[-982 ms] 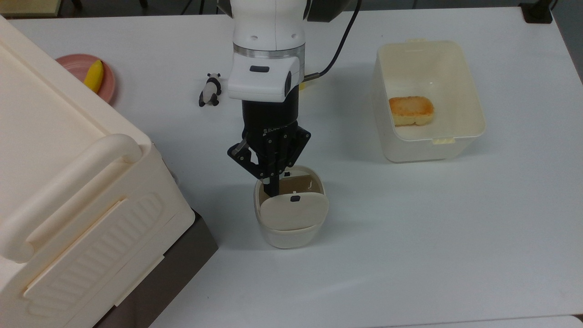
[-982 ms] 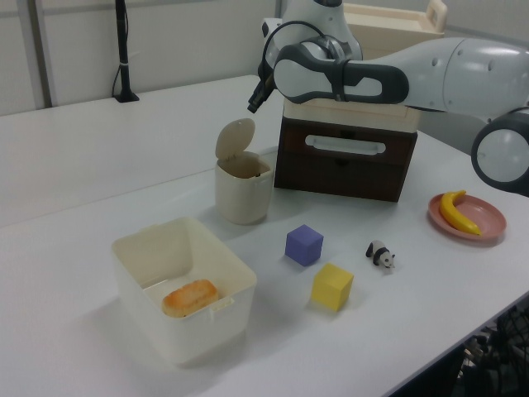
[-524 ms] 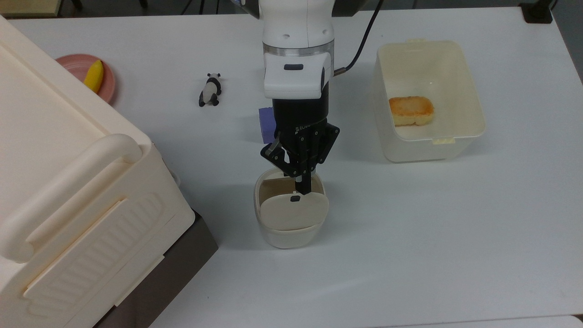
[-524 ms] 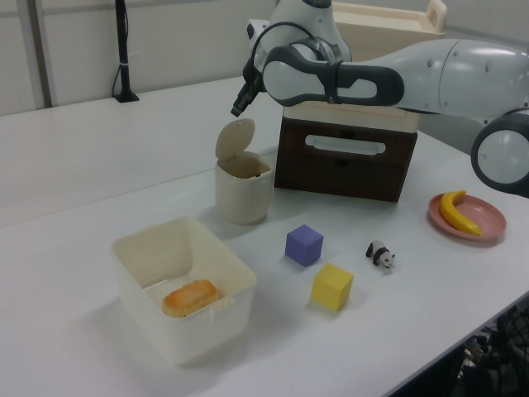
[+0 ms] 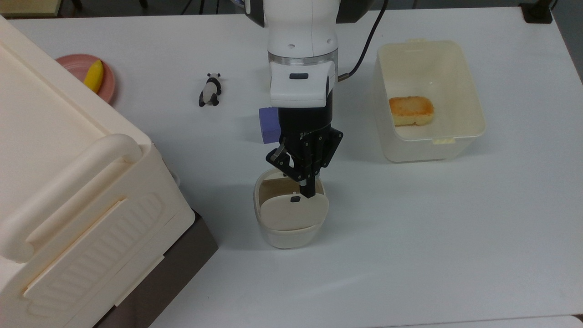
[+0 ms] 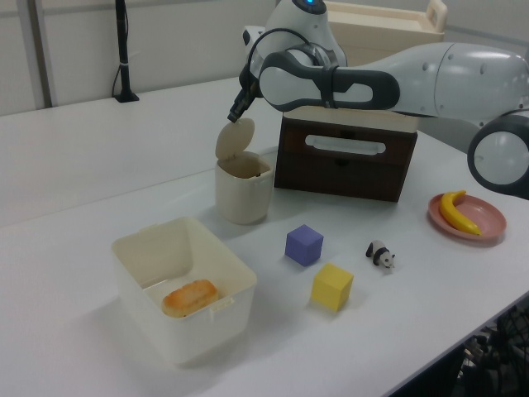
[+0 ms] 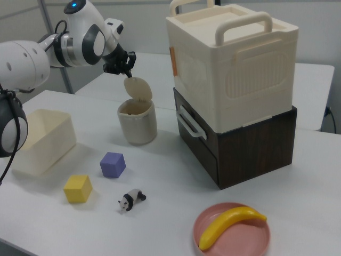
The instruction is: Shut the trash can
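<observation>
The trash can (image 5: pixel 288 234) is a small cream bin in the middle of the table. Its flap lid (image 5: pixel 294 212) stands upright and open, with the tiny black mark near its top edge. The left view has the bin (image 6: pixel 242 197) with its lid (image 6: pixel 235 141) raised, and so does the right view (image 7: pixel 137 124). My gripper (image 5: pixel 309 191) hangs over the bin's opening, shut with nothing in it. Its tip is at the lid's top edge, just to the right of the black mark in the top view. The gripper (image 6: pixel 234 117) sits right above the lid.
A big cream ribbed box (image 5: pixel 68 182) on a dark brown drawer unit stands at the top view's left. A cream tub (image 5: pixel 475 91) holding bread (image 5: pixel 411 110) is at the top view's right. A purple cube (image 6: pixel 304 245), yellow cube (image 6: pixel 332 287), panda (image 5: pixel 210 90) and banana plate (image 5: pixel 75 64) lie on the table.
The gripper has moved to the top view's right, from the left part of the bin's opening to the lid's top edge. The lid still stands open.
</observation>
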